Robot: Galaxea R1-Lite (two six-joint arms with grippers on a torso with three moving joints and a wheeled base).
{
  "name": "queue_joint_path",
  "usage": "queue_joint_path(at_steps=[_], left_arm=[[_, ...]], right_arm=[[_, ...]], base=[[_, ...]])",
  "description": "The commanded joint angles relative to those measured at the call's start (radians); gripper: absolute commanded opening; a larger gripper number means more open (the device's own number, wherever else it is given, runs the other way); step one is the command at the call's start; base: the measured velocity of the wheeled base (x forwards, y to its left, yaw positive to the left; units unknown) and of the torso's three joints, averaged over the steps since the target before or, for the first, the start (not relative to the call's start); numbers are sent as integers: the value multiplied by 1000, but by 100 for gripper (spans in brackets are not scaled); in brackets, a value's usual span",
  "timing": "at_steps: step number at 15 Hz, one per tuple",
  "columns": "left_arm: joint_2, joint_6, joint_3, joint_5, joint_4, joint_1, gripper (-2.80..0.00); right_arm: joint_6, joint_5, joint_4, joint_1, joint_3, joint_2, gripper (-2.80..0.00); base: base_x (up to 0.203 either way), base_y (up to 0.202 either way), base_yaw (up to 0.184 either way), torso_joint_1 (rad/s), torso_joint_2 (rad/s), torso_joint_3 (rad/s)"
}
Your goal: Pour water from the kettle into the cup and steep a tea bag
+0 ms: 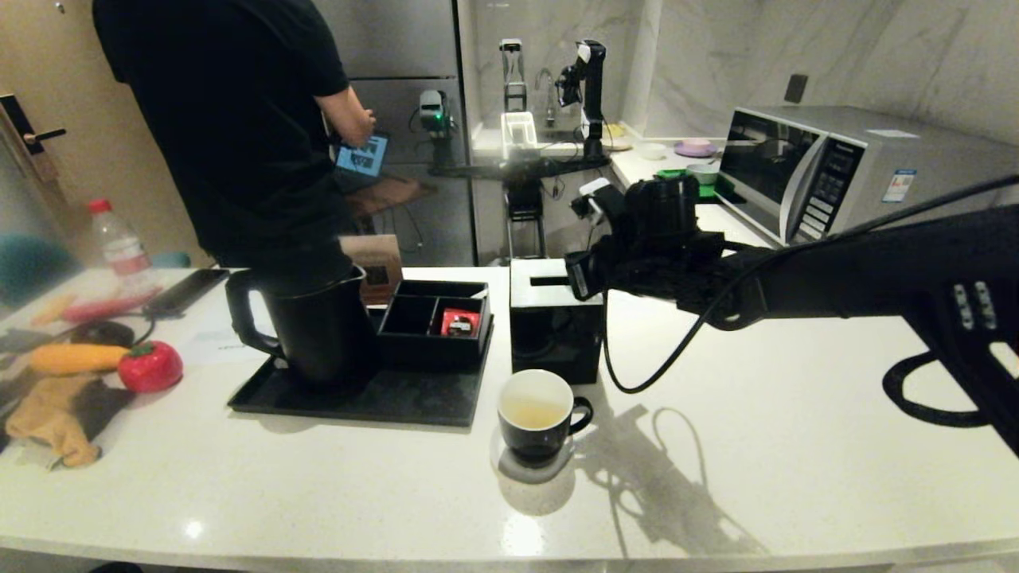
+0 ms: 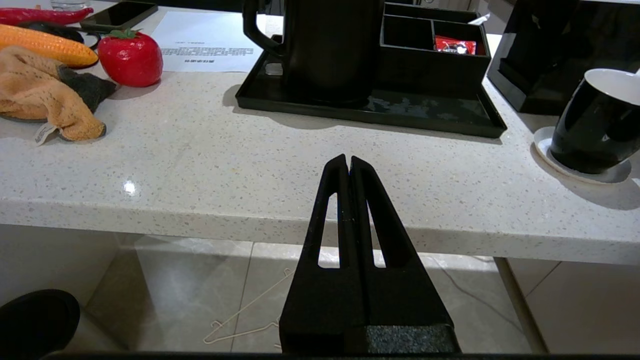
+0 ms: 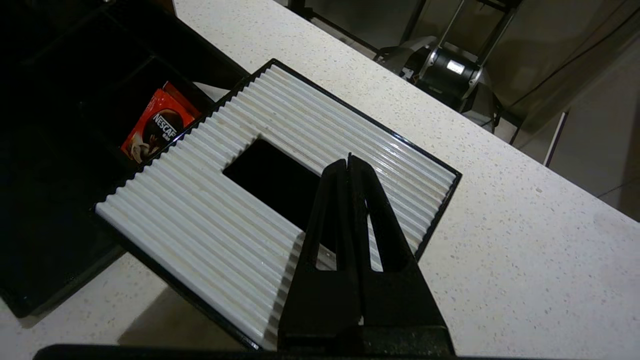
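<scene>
The matte black kettle [image 1: 318,326] stands upright on a black tray [image 1: 414,398] at centre left; the left wrist view shows its body [image 2: 330,50] too. The black cup [image 1: 537,414] sits on a white coaster in front of the tissue box, with pale yellowish liquid low in its white inside. No tea bag shows anywhere. My right gripper [image 3: 348,161] is shut and hovers over the ribbed white top of the black tissue box [image 3: 250,200], nothing seen between its fingers. My left gripper [image 2: 348,159] is shut, raised near the counter's front edge, left of the cup [image 2: 595,125].
A black organiser holding a red packet [image 1: 460,322] sits on the tray beside the kettle. A toy tomato [image 1: 150,366], corn, a cloth [image 1: 56,414] and a phone lie at far left. A person [image 1: 239,119] stands behind the counter. A microwave [image 1: 836,167] is at back right.
</scene>
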State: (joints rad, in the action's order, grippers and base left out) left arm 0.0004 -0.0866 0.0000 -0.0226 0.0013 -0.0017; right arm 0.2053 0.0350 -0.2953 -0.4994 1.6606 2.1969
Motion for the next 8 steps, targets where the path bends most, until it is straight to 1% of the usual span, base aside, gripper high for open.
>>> queue_joint_path(at_steps=[1, 3, 5, 7, 8], left_arm=[[0, -1, 0, 0, 0, 0, -280], [0, -1, 0, -1, 0, 0, -280], [0, -1, 0, 0, 0, 0, -280], [0, -1, 0, 0, 0, 0, -280], [0, -1, 0, 0, 0, 0, -280]], right_arm=[[-1, 2, -3, 6, -55, -87, -280], [-3, 1, -2, 14, -112, -156, -280], [-5, 1, 2, 35, -205, -242, -280], [-25, -6, 37, 65, -281, -334, -280], [-41, -21, 77, 90, -314, -379, -280]], base=[[0, 0, 0, 0, 0, 0], [0, 0, 0, 0, 0, 0], [0, 0, 0, 0, 0, 0], [0, 0, 0, 0, 0, 0], [0, 0, 0, 0, 0, 0]])
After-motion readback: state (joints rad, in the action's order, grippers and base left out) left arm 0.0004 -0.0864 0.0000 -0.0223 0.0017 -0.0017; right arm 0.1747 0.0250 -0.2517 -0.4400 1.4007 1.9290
